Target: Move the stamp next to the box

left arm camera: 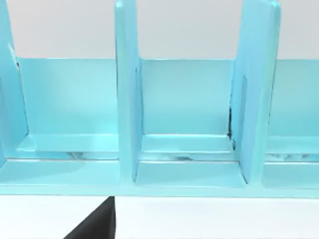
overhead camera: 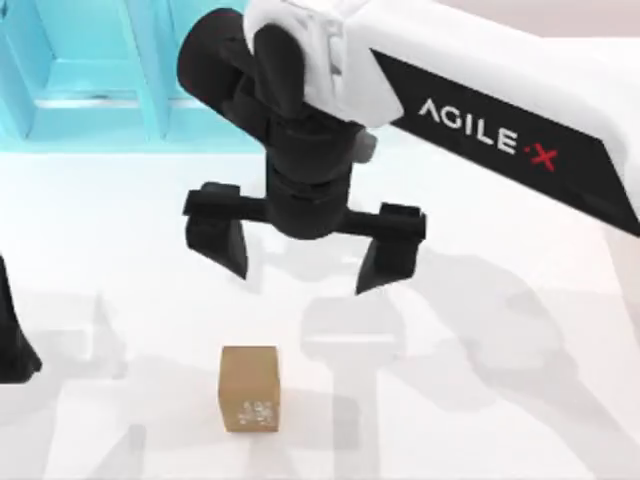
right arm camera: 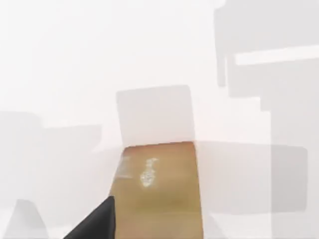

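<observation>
While the right arm reaches in from the top view's upper right, its right gripper [overhead camera: 303,253] hangs above the white bench [overhead camera: 520,400] with fingers [overhead camera: 222,240] spread wide, far wider than the stamp, holding nothing and touching nothing. Both fingertips are clear of the bench surface as far as the shadows suggest; the shadows fall below and to the right of the gripper.

Stamp [overhead camera: 249,387]: small tan-brown cube, standing upright on the bench near the bottom of the top view, a bit left of centre. White patterned mark sits on its near side face. It lies below the gripper in that view, roughly under the left finger, apart from it. Right wrist view looks down on the stamp [right arm camera: 159,191] with the white mark on the face turned toward the camera; one dark fingertip [right arm camera: 97,224] shows beside its lower corner, contact cannot be told.

Box [overhead camera: 90,70]: light blue, with upright dividers, at the top left of the top view at the far edge of the bench, well apart from the stamp. Left wrist view faces the box [left arm camera: 184,129] close up, showing its compartments and dividers.

Left arm [overhead camera: 12,330] sits at the left edge of the top view, parked; a dark fingertip [left arm camera: 97,224] shows in its wrist view; finger spread cannot be told.
</observation>
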### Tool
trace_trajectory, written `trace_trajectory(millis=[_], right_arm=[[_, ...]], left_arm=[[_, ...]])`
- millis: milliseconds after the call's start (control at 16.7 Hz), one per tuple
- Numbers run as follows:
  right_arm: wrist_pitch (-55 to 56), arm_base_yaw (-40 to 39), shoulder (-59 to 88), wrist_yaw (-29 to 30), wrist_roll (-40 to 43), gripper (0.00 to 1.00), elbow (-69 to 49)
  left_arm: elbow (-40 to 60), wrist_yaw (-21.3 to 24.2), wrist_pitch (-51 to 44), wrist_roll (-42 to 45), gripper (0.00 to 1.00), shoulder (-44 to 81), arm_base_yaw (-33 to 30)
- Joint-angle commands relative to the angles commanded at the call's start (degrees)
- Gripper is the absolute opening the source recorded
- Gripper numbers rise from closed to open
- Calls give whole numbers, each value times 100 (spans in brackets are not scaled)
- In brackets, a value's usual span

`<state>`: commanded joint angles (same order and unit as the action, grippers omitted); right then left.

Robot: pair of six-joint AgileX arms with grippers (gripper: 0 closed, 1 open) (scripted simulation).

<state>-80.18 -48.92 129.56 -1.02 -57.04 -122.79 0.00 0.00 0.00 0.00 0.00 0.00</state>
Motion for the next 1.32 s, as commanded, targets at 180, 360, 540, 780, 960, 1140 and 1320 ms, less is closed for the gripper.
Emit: trace_trajectory(millis=[180, 360, 540, 780, 960, 1140, 1320], right_arm=[[-387, -530, 399, 55, -161, 100, -561], [-575, -853, 549, 97, -213, 100, -826], [-586, -897, 538, 105, -207, 100, -838], [-577, -874, 530, 99, -204, 100, -829], [-350, -880, 526, 105, -190, 100, -601], [378, -886, 545, 105, -197, 100, 112], [1243, -900, 576, 106, -209, 100, 926]], left_arm=[[0, 0, 0, 0, 100, 0, 0], [0, 0, 0, 0, 100, 0, 0], [0, 0, 0, 0, 100, 0, 0], [0, 0, 0, 0, 100, 0, 0], [0, 0, 0, 0, 100, 0, 0], [0, 0, 0, 0, 100, 0, 0], [0, 0, 0, 0, 100, 0, 0]])
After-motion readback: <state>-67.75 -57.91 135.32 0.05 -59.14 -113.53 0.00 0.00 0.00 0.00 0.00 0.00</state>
